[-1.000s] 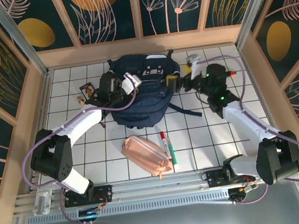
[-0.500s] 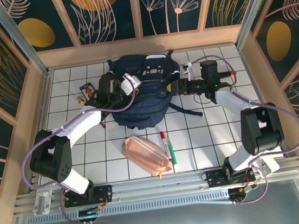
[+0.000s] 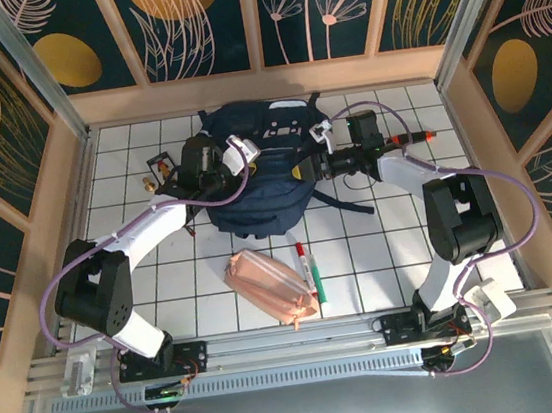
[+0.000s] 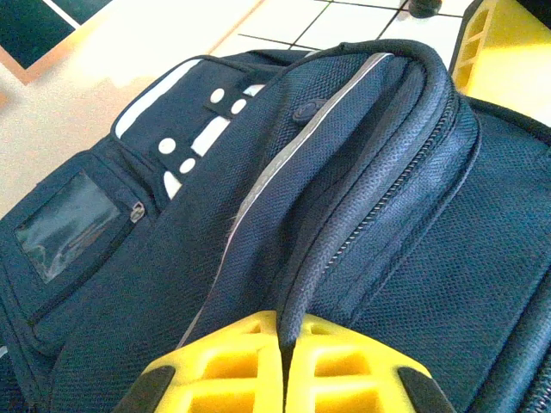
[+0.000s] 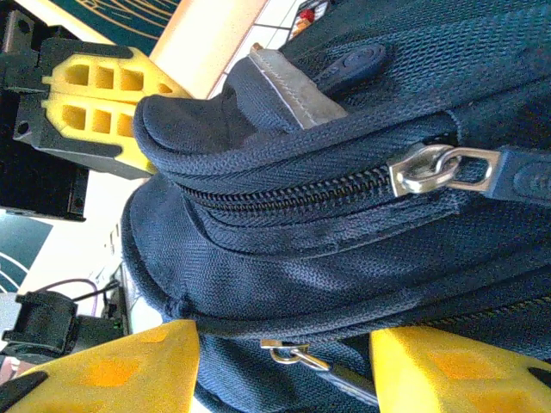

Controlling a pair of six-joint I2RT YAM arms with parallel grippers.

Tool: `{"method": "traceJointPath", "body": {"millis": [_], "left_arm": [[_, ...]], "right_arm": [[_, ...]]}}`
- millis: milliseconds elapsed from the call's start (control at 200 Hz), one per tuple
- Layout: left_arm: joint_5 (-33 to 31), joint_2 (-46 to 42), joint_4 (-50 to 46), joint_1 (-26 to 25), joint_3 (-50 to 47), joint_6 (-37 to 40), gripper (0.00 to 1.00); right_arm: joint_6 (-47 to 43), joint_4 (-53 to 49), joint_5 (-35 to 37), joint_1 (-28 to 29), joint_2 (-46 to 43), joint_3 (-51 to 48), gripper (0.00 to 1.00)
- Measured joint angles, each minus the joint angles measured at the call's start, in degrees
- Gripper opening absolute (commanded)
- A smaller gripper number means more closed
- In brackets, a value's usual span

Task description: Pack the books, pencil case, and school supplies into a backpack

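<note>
On the table [image 3: 381, 244], the left gripper [image 4: 282, 340] clamps a fold of the navy, grey-piped backpack [image 4: 379, 224]; the right gripper [image 5: 284, 348] straddles it, grip indeterminate.

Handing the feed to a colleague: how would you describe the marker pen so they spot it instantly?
Find the big navy backpack at the back of the tiled table, then come toward the near edge to the pink pencil case. The marker pen lies just right of it. Unlike the soft pouch, it is a slim stick: red cap, white middle, green end.
</note>
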Motion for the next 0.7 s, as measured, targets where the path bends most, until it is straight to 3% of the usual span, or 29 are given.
{"method": "traceJointPath", "body": {"millis": [585,701], "left_arm": [[-0.4,0.0,-0.4,0.0,0.0,-3.0,0.0],[-0.4,0.0,-0.4,0.0,0.3,-3.0,0.0]], "right_arm": [[-4.0,-1.3,3.8,1.3,-2.9,-2.9,0.43],[-6.4,-2.4,7.3,2.0,-3.8,-3.0,0.32]]}}
